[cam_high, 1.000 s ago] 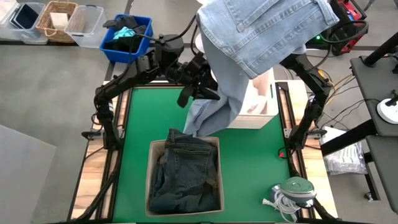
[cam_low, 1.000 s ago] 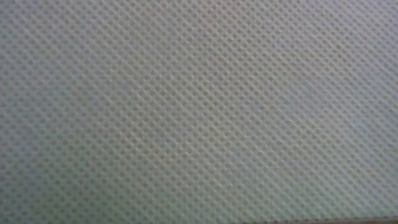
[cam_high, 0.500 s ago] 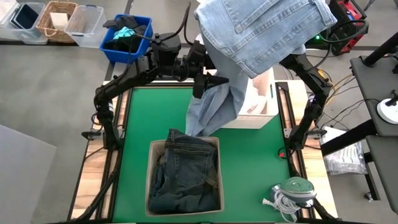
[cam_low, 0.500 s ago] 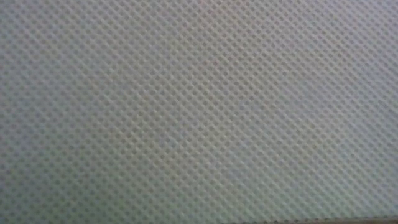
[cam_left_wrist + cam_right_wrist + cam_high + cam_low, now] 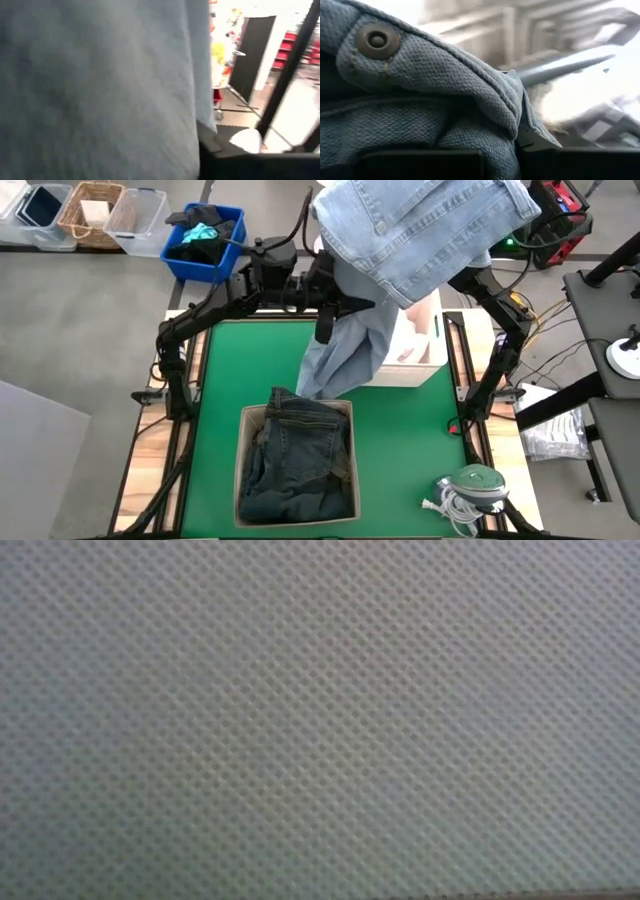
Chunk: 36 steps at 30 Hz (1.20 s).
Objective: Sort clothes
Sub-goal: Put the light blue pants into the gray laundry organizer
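Hidden: my right gripper is wholly covered in the high view by the light denim garment (image 5: 420,230) hoisted at the top centre of the frame; the low view is filled edge to edge by a dotted grey weave, so no table or arms show there

Right gripper: in the right wrist view, light denim with a metal rivet (image 5: 376,39) bunches over the dark edge at the bottom of the frame; the cloth hangs from up here, so I take it as clamped, though my fingertips are buried

Left gripper: my left gripper (image 5: 328,308) sits at upper centre of the high view, against the garment's hanging leg (image 5: 345,355); I cannot tell whether the fingers are parted or closed on it

Left wrist view only: pale blue cloth (image 5: 95,90) fills the left two thirds of the frame, very close; at right a blurred room with a dark post and red shelving

High view only: the leg's lower end reaches down to the far edge of the beige bin (image 5: 243,460)

Beige bin: lower centre on the green mat (image 5: 410,440), holding folded dark denim jeans (image 5: 300,455)

White bin: the white bin (image 5: 425,355) is right of centre, largely hidden under the hoisted denim; white cloth is visible inside

Blue bin: the blue bin (image 5: 232,242) is at upper left, off the mat, with dark and teal fabrics (image 5: 200,230) inside
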Available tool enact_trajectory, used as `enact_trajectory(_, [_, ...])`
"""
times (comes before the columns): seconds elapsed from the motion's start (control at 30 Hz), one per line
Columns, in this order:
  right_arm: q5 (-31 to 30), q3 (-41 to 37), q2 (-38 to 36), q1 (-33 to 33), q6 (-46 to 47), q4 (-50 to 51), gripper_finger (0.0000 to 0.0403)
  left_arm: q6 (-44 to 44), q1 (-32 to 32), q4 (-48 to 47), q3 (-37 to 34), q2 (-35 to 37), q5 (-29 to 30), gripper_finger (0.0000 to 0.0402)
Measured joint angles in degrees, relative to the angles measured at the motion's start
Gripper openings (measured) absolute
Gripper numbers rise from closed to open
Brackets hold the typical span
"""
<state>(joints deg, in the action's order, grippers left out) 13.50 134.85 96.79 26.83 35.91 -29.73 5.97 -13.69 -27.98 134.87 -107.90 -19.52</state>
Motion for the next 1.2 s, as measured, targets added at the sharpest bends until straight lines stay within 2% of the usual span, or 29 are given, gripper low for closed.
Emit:
enact_trajectory(0.03, [-1.59, 0.0, -0.19, 0.0, 0.03, 1.55, 0.0013, -0.22, 0.12, -0.08, 0.0, 0.31, -1.19, 0.0019])
enact_trajectory(0.2, [-11.91, 0.09, -1.43, 0.42, -0.62, 13.41, 0.0013, 0.42, 1.06, -2.29, 0.0, 4.4, -2.87, 0.0007])
enact_trajectory(0.47, [-17.71, 0.09, -2.05, 0.86, -6.31, 25.93, 0.0013, 1.21, 2.04, -5.1, 0.0, 13.47, -2.59, 0.0003])
enact_trajectory(0.67, [-18.23, 0.09, 0.17, 0.92, -5.16, 35.4, 0.0025, 1.06, 2.02, -2.9, 0.13, 17.49, -2.4, 0.0002])
enact_trajectory(0.87, [-17.76, 0.09, 2.36, 1.97, 1.24, 46.17, 0.0101, 3.74, 2.88, 1.64, 0.08, 18.02, -4.71, 0.0002])
enact_trajectory(1.07, [-5.63, 0.07, 2.78, 3.34, -1.49, 53.83, 0.0199, 3.87, 2.88, 3.1, 0.02, 19.88, -5.53, 0.0001])
enact_trajectory(1.2, [-2.52, 0.2, 2.55, 4.09, 0.02, 59.56, 0.0251, 4.3, 2.88, 8.21, 0.02, 21.39, -5.51, 0.0001])
